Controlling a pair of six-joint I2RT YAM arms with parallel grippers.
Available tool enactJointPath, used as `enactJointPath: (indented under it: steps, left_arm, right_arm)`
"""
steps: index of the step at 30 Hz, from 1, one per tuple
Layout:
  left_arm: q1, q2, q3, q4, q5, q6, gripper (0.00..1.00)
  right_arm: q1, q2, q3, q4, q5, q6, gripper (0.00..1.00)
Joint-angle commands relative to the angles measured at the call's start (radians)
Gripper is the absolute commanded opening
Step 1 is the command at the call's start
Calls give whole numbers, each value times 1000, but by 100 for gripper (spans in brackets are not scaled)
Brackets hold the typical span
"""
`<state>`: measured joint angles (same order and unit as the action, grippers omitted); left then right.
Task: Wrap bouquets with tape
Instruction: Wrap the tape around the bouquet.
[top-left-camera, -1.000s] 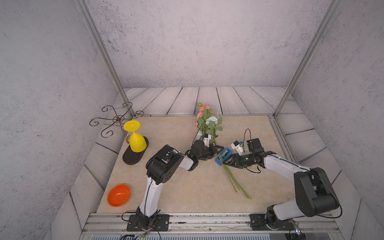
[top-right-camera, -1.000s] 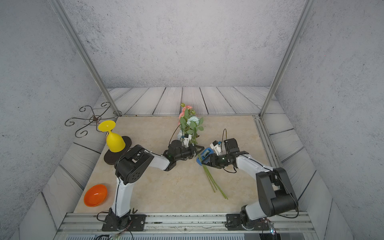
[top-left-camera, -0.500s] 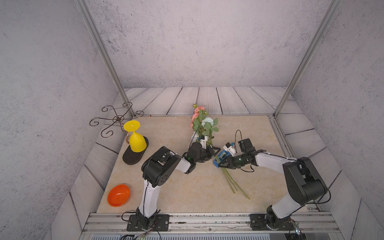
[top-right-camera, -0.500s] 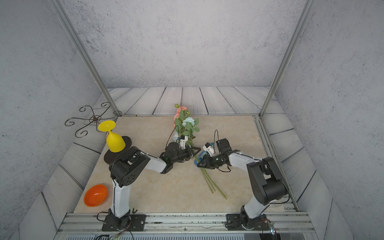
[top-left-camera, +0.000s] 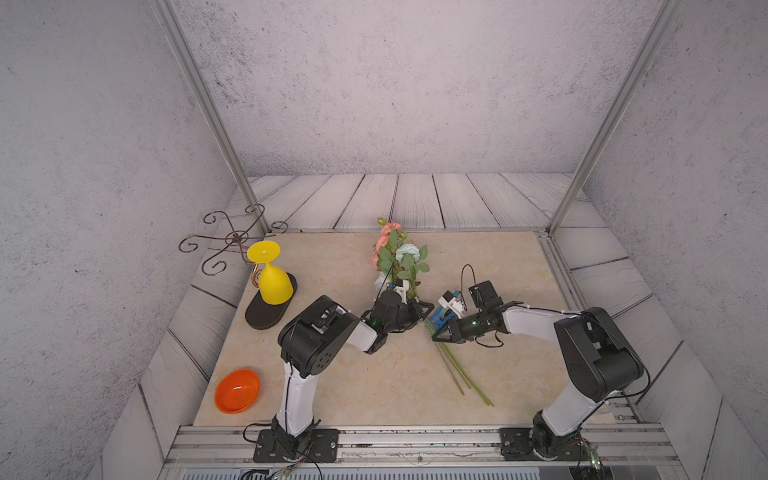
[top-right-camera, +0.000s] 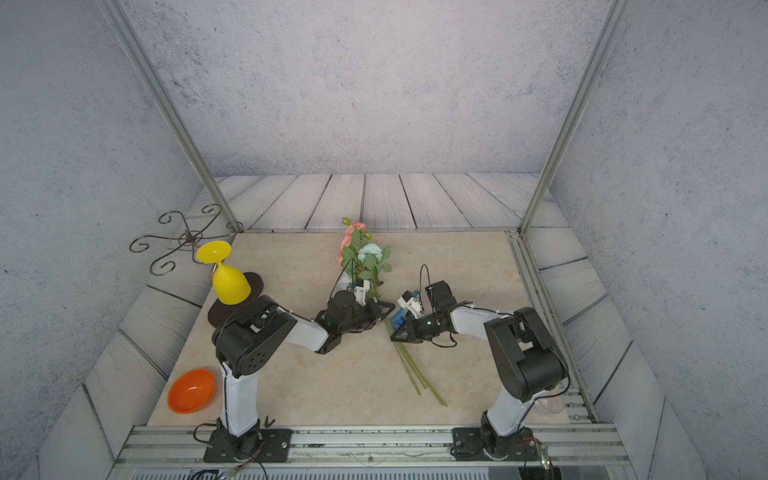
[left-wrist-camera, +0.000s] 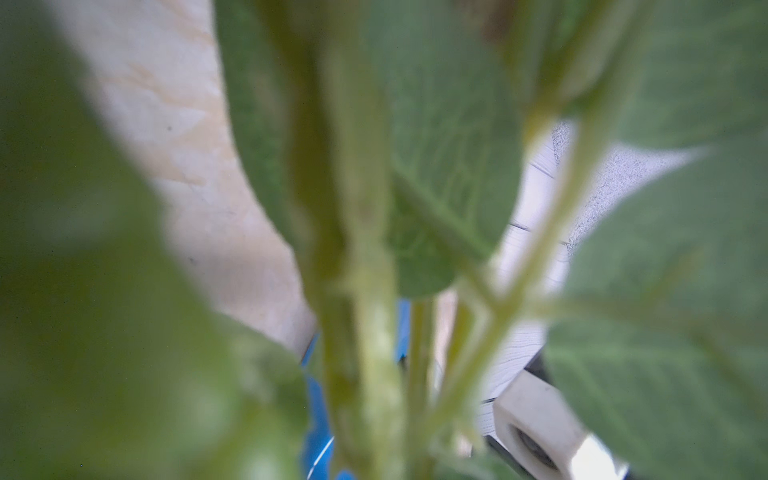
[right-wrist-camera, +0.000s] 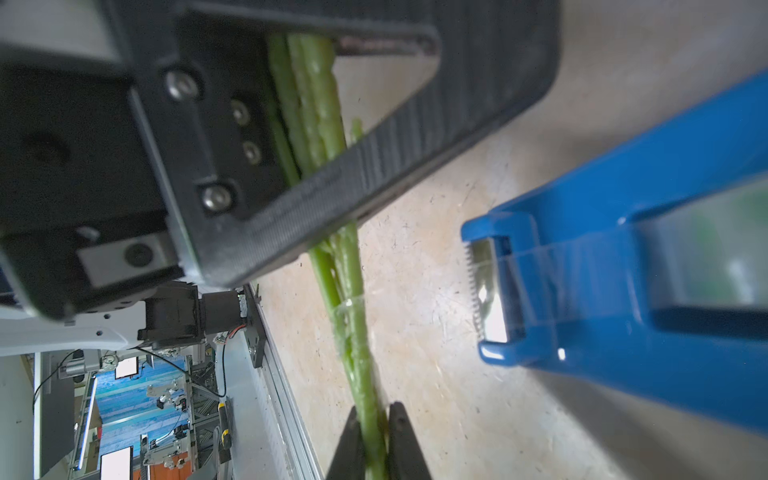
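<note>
Since a second ago, the right gripper (right-wrist-camera: 372, 440) has been swung toward 9 o'clock and closed onto the stems, and the blooms have been carried slightly the same way. The left gripper (top-left-camera: 419, 311) is clamped on the bouquet of artificial pink and pale blue-white flowers (top-left-camera: 399, 259), just under the leaves. Its long thin green stems (top-left-camera: 459, 370) are laid from 11 to 5 o'clock, with a band of clear tape (right-wrist-camera: 348, 305) already wound on. The blue wedge-shaped plastic tape dispenser (top-left-camera: 437, 319) is set just beside them at 2 o'clock, nearest the right gripper, by which the stems are pinched, so that the band lies between the two grippers.
</note>
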<state>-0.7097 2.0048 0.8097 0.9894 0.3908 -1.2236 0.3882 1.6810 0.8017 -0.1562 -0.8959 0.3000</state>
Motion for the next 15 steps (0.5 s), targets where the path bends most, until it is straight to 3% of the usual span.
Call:
enactJointPath:
  steps: [1, 15]
  left_arm:
    - [-7, 10, -10, 154, 25, 3, 0]
    - [-27, 62, -64, 260, -18, 5, 0]
  right_arm:
    - [-26, 40, -6, -50, 131, 15, 11]
    - [-26, 63, -23, -103, 202, 5, 12]
